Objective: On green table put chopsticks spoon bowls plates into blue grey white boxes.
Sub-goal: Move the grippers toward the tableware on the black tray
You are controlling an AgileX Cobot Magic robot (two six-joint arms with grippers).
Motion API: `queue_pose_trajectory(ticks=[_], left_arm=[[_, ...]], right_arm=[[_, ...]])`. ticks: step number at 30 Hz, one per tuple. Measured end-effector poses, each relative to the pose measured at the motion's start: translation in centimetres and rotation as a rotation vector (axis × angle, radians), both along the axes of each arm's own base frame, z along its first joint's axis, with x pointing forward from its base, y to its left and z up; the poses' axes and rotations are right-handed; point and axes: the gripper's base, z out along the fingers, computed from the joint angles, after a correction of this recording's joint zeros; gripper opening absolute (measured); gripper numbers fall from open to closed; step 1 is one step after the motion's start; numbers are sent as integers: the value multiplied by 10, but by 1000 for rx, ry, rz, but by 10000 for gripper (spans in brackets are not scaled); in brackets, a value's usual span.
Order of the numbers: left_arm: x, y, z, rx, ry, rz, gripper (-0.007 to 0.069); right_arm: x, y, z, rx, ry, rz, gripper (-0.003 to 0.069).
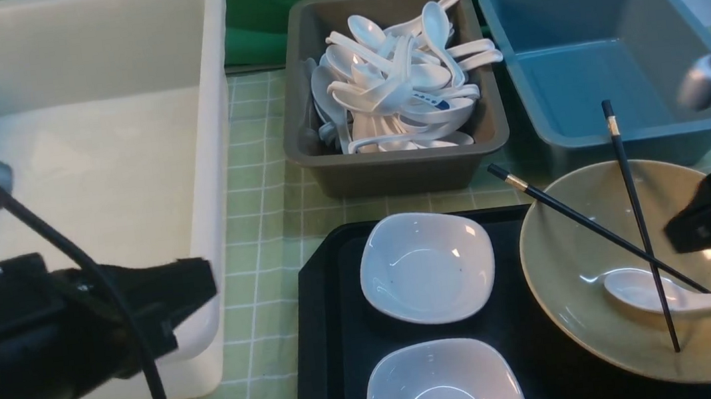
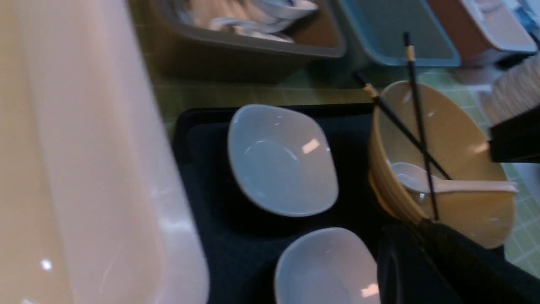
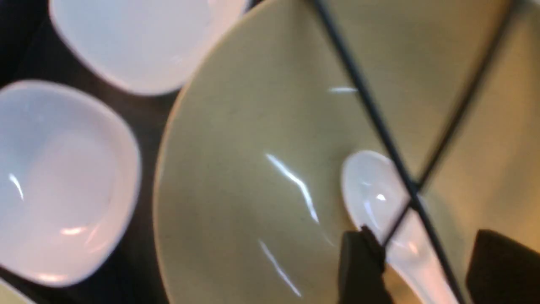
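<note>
A large yellowish bowl (image 1: 559,283) sits on the right of a black tray (image 1: 324,337). Two black chopsticks (image 1: 628,182) lie crossed in it over a white spoon (image 1: 640,291). Two white square dishes (image 1: 427,268) (image 1: 444,390) sit on the tray's left. My right gripper (image 1: 694,231) hangs over the bowl's right side. In the right wrist view it (image 3: 426,245) is open, its fingers on either side of the spoon (image 3: 375,194) handle and one chopstick (image 3: 358,80). My left gripper (image 1: 205,290) is shut and empty at the front left, beside the white box (image 1: 219,175).
The grey box (image 1: 392,172) behind the tray holds several white spoons. The blue box (image 1: 608,63) stands at the back right with nothing in it. The big white box fills the left side. A green checked cloth (image 1: 266,236) covers the table.
</note>
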Motion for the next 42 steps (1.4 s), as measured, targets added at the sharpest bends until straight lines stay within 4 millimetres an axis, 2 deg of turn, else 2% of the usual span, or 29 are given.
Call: queue_pose_trajectory(ticks=[3, 4, 8, 15, 23, 27, 36, 39, 42], left_arm=[[-1, -4, 4, -19, -37, -47, -1], [-2, -5, 6, -41, -44, -66, -1], [-4, -8, 7, -68, -36, -92, -1], [-9, -11, 5, -74, 3, -143, -1], [-9, -11, 5, -81, 3, -141, -1], [-7, -10, 6, -83, -9, -126, -1], [-7, -10, 6, -83, -13, -121, -1], [-7, -10, 6, -83, -13, -121, -1], [-7, -10, 6, -83, -14, -121, -1]], right_arm=[[9, 13, -11, -22, 0, 63, 438], [17, 17, -22, -39, 0, 69, 479], [34, 18, -36, -60, 4, 41, 531], [41, 14, -35, -77, -17, 31, 542], [53, -3, -44, -73, -19, -78, 542], [58, -1, -52, -38, 6, -112, 542], [61, 1, -53, -11, 11, -129, 542], [60, 1, -50, -9, 4, -127, 542], [58, 1, -34, 0, -34, -121, 542]])
